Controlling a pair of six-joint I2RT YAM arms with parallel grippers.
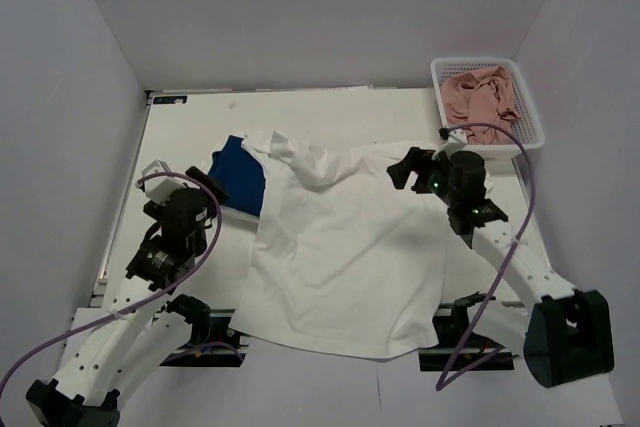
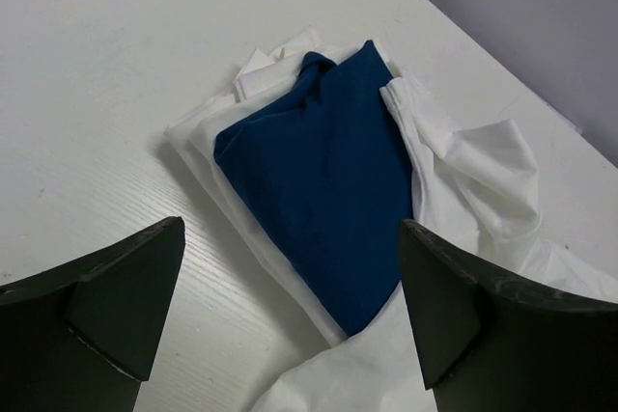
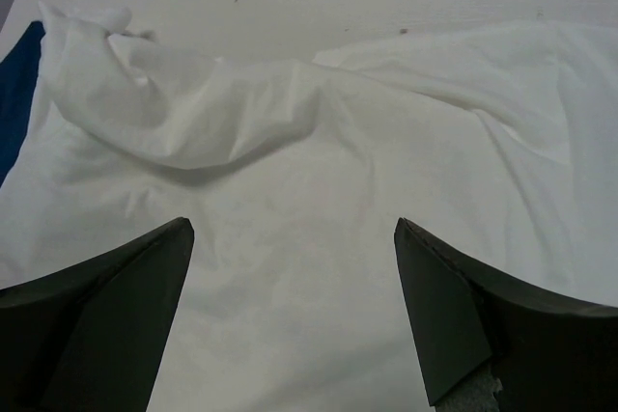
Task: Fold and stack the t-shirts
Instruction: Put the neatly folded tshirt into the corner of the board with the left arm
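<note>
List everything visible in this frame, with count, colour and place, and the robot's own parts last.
large white t-shirt: one, white, spread rumpled over the table's centre, its near hem past the near edge
blue t-shirt: one, royal blue, folded, far left, partly under the large shirt's edge
second white shirt: one, white, folded beneath the blue one
basket: one, white, far right corner
pink cloth: pinkish, bunched inside the basket
table: one, white
left gripper: open, over the blue shirt
right gripper: open, over the large shirt

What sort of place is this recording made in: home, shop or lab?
Probably a lab test cell: a white table boxed in by plain white walls, with a white t-shirt spread out and a white basket of pinkish cloth.
</note>
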